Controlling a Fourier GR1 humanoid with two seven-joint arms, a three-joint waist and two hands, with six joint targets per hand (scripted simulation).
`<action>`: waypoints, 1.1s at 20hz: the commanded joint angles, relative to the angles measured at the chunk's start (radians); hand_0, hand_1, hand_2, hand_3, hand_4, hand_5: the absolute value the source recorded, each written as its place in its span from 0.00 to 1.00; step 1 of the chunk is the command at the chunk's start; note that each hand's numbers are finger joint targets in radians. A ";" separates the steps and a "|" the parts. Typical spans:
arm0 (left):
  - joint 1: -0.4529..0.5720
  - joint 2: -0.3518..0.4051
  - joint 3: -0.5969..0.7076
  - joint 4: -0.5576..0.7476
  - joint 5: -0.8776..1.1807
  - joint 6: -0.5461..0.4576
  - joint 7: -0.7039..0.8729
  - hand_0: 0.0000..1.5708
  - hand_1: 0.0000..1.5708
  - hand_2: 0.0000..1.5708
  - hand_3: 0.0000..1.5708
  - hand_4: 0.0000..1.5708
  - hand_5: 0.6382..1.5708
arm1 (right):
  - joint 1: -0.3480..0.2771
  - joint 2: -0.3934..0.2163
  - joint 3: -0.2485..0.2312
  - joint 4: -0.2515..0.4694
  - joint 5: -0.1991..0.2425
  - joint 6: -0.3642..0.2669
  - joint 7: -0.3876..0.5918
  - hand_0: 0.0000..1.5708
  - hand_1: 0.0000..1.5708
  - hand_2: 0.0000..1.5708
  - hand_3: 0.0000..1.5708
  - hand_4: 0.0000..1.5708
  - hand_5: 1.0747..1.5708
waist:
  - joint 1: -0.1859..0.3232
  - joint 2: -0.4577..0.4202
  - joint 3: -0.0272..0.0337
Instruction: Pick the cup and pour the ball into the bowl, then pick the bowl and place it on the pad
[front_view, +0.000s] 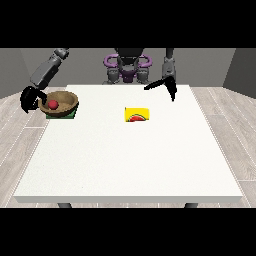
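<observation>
While the round brown wooden bowl (60, 102) is sitting on the green square pad (71, 114) at upper left, small red ball (53, 104) lying inside, robot hand at the view's left (30, 98) curling beside its rim, clamped or not I cannot tell, yellow cup (137, 114) lying on the white worktop (130, 165), robot hand at the view's right (167, 84) spreading apart.

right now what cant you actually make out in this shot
- Front view: most of the green pad is covered by the brown bowl.
- The yellow cup lies on its side; its inside does not show.
- The hand at the view's left is by the bowl's rim; contact is too small to tell.
</observation>
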 joint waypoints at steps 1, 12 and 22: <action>-0.020 0.018 0.014 -0.014 0.027 -0.038 0.059 0.00 0.00 0.00 0.00 0.00 0.99 | -0.040 -0.025 -0.017 0.034 -0.024 0.013 0.081 1.00 1.00 1.00 0.00 0.50 1.00 | -0.007 -0.044 -0.0009; 0.116 0.001 -0.005 -0.065 0.033 -0.040 0.005 0.00 0.00 0.00 0.00 0.00 1.00 | 0.068 0.020 0.051 0.030 0.047 0.019 -0.017 1.00 1.00 1.00 0.65 0.44 0.99 | 0.000 -0.054 -0.0004; 0.058 0.002 -0.023 -0.181 0.029 -0.052 0.099 0.00 0.00 0.00 0.00 0.00 0.99 | -0.015 -0.122 0.064 0.048 0.105 -0.132 0.050 0.00 0.00 0.27 0.21 0.00 0.82 | 0.003 0.022 0.0000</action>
